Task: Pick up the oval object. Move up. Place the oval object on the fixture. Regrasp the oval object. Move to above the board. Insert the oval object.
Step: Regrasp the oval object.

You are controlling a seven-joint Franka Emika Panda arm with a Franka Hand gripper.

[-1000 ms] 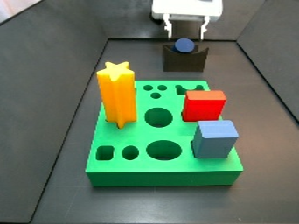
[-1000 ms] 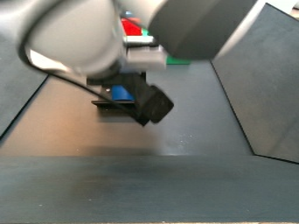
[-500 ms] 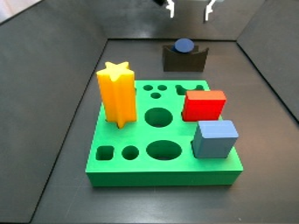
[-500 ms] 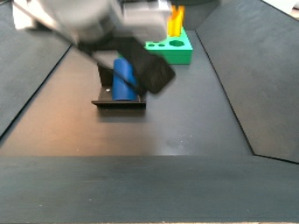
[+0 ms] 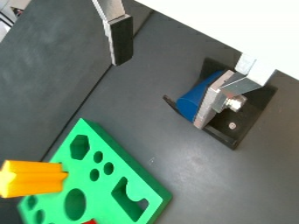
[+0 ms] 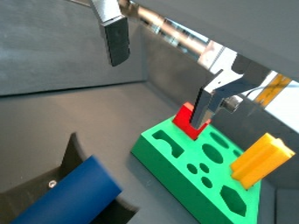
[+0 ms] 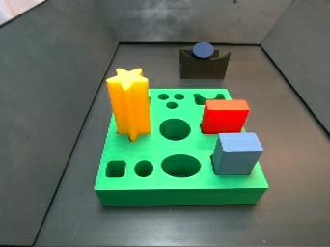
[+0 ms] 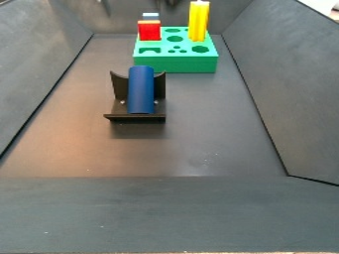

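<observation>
Hanging spread apart with nothing between its plates, the gripper (image 5: 176,74) sits high above the fixture (image 8: 134,102), out of both side views. Cradled in the fixture's notch lies the oval object (image 8: 141,87), leaning at a slant, its raised end pointing from the fixture toward the board (image 8: 176,55). My judgement: regrasping calls for dropping straight onto it, plates straddling its flanks.

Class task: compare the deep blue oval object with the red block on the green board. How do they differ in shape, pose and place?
The oval object is rounded and leans at a slant in the fixture; the red block is square-edged and stands in the board. One is blue, one red. Neither is held: the claw hangs open above, gripping nothing.
</observation>
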